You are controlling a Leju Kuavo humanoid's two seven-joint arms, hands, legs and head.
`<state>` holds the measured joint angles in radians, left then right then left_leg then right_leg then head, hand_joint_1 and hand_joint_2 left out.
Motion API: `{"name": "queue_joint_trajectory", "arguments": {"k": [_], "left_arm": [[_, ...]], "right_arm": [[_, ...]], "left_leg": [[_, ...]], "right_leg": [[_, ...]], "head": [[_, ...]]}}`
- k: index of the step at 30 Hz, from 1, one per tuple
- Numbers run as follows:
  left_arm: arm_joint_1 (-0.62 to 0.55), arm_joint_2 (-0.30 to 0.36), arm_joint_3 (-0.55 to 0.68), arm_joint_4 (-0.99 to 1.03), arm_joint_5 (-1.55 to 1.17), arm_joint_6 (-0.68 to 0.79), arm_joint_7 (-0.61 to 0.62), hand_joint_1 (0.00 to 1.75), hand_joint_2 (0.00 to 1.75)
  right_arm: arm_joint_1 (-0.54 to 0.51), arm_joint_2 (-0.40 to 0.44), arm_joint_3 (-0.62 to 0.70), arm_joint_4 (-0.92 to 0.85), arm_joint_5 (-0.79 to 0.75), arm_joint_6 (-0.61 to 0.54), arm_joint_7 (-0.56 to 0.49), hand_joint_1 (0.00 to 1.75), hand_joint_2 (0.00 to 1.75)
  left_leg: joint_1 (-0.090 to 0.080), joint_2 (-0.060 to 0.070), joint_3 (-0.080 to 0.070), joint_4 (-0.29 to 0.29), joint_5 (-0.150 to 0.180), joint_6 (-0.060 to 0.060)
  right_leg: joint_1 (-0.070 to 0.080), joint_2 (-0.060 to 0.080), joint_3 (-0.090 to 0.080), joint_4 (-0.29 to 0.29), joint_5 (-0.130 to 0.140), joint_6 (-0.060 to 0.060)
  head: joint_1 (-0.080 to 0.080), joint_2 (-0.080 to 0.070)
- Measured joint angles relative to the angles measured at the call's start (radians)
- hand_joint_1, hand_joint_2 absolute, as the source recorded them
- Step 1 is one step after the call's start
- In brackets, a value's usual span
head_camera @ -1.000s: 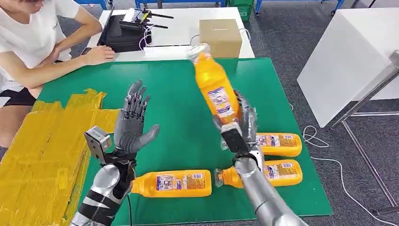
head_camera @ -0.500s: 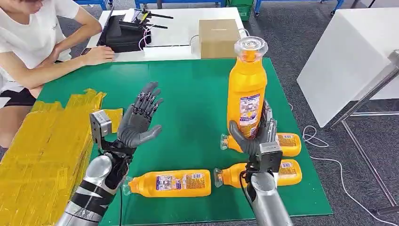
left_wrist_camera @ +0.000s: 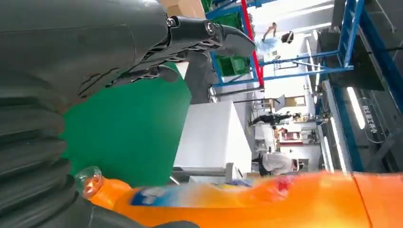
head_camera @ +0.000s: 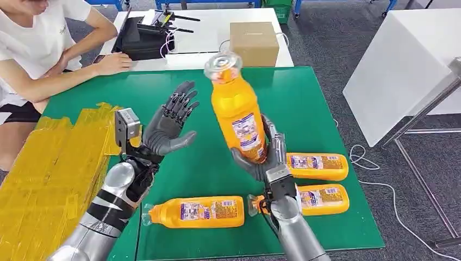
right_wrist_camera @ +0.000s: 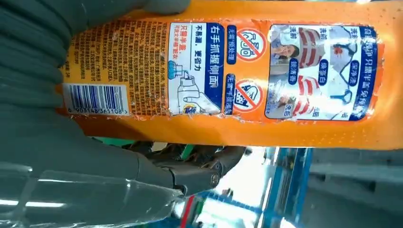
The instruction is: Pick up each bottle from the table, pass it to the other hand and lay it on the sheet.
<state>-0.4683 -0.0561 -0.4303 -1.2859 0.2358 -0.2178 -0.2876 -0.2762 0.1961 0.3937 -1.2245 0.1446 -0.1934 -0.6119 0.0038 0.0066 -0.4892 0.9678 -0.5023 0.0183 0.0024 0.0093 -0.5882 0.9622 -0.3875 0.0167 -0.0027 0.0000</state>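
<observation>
Bottles are being handled one at a time, and one orange bottle (head_camera: 237,111) is being held aloft by the right hand (head_camera: 260,157), gripped round its lower body, cap up and leaning toward the left hand (head_camera: 166,130). That left hand is being held open, fingers spread and palm turned toward the bottle, holding nothing, near it but not touching. The bottle's long axis is being kept close to upright, so the free upper body is being offered across the gap. Three more bottles (head_camera: 195,211) are lying on the green bench (head_camera: 217,103). The yellow sheet (head_camera: 49,174) is lying to the left of the left hand, making that hand the nearer one for laying down.
</observation>
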Motion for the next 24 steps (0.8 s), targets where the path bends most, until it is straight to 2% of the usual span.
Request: {"name": "queue_joint_trajectory", "arguments": {"k": [6, 24], "left_arm": [[-0.010, 0.000, -0.016, 0.010, 0.022, 0.000, -0.010, 0.00, 1.75], [-0.005, -0.003, -0.044, 0.010, 0.033, -0.005, -0.041, 0.00, 1.75]], "right_arm": [[-0.045, 0.011, 0.075, 0.080, 0.055, -0.019, 0.016, 1.75, 1.75], [-0.123, 0.022, 0.167, 0.243, 0.150, -0.069, 0.061, 1.75, 1.75]], "left_leg": [[0.000, 0.000, 0.000, 0.000, 0.000, 0.000], [0.000, 0.000, 0.000, 0.000, 0.000, 0.000]], "right_leg": [[0.000, 0.000, 0.000, 0.000, 0.000, 0.000], [0.000, 0.000, 0.000, 0.000, 0.000, 0.000]], "head": [[0.000, 0.000], [0.000, 0.000]]}}
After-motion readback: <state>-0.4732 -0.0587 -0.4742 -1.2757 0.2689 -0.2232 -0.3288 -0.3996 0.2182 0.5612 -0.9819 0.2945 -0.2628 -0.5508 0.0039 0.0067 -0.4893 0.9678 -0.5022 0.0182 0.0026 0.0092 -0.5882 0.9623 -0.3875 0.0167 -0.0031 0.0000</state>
